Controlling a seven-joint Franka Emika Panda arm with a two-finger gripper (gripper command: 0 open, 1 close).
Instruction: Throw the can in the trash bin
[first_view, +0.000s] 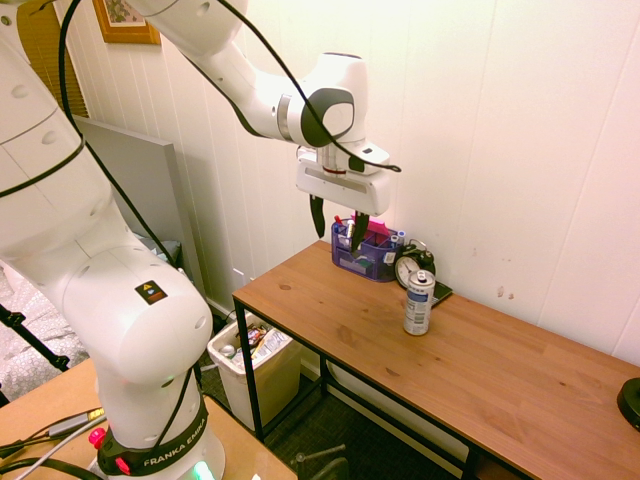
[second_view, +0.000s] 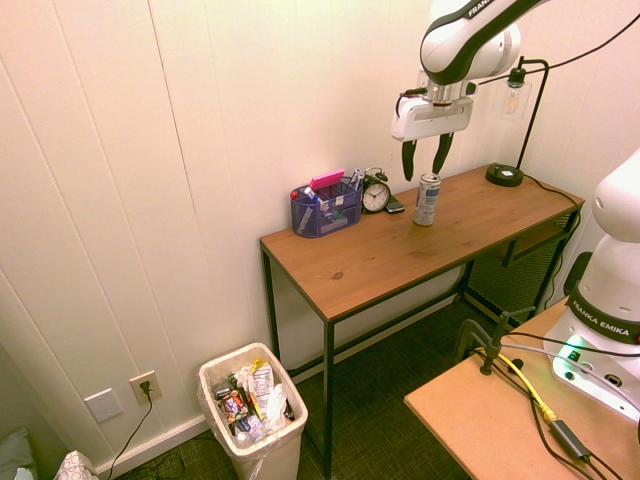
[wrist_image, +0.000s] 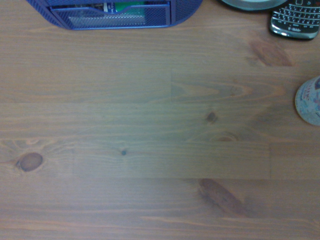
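The can (first_view: 418, 302) (second_view: 428, 198), slim and silver with a blue-and-white label, stands upright on the wooden desk (first_view: 460, 360) near the wall. Its lower side (wrist_image: 309, 100) shows at the edge of the wrist view. My gripper (first_view: 337, 222) (second_view: 424, 156) hangs open above the desk with nothing between its fingers, up and to the side of the can. The trash bin (first_view: 262, 378) (second_view: 262, 450), a white plastic box with colourful rubbish inside, stands on the floor beside the desk's end.
A blue mesh organiser (first_view: 368, 250) (second_view: 326, 208) (wrist_image: 115, 12), a round black alarm clock (first_view: 412, 264) (second_view: 376, 192) and a black phone (wrist_image: 295, 22) sit along the wall behind the can. A black lamp base (second_view: 504, 175) stands at the desk's far end.
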